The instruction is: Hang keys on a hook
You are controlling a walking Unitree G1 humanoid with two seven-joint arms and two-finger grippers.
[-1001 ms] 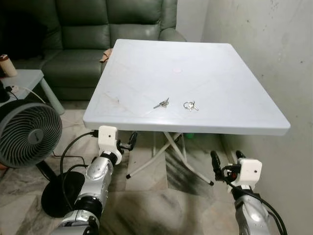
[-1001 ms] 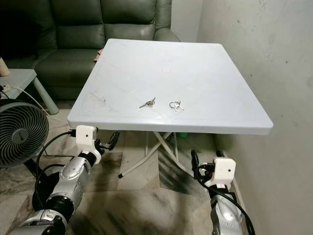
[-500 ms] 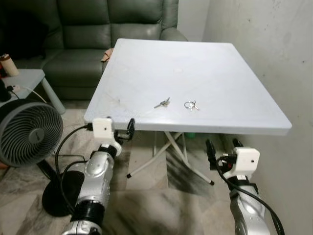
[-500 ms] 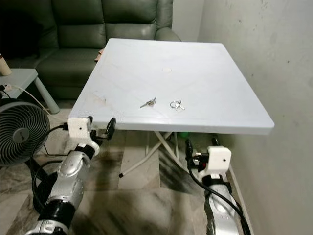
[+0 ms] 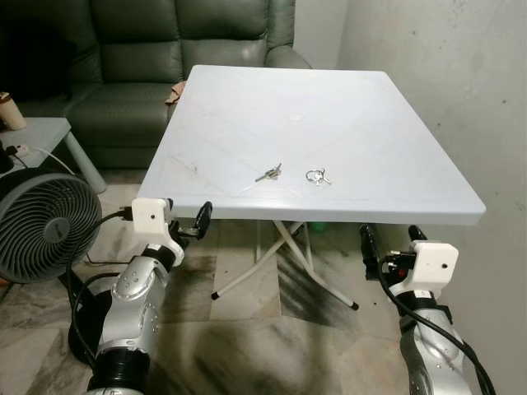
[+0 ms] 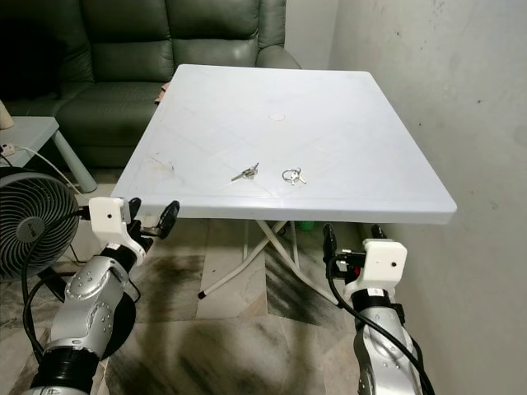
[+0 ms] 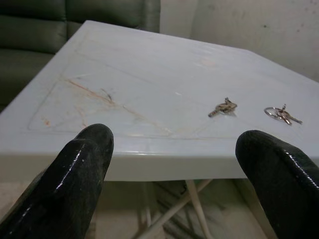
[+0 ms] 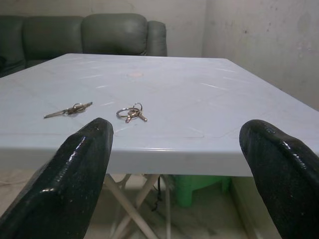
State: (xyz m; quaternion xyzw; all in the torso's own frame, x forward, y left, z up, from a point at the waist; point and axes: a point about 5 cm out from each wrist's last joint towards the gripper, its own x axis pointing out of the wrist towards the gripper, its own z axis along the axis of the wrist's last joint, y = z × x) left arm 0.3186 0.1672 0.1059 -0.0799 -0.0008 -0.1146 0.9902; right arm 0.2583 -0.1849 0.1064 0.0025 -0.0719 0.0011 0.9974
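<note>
Two silver metal arms with black joint rings carry white boxy wrist housings; black cables loop alongside. Each tool, left (image 5: 194, 224) and right (image 5: 389, 239), has glossy black rounded fingers (image 7: 75, 174).

Two small key bunches (image 5: 271, 173) (image 5: 318, 176) lie flat, apart, perhaps ringed.

A white square folding desk (image 5: 346, 99) stands on crossed metal legs (image 5: 284, 259) hard against a pale, stained plaster wall (image 5: 461, 74) on the robot's right, its top scuffed with faint brownish marks. Behind it sits a dark green leather sofa (image 5: 123, 66), with a small pale side table (image 5: 37, 136) at the far left. A dark grey floor fan (image 5: 41, 226) with a black cable stands on the glossy marbled tile floor (image 5: 272, 346).
</note>
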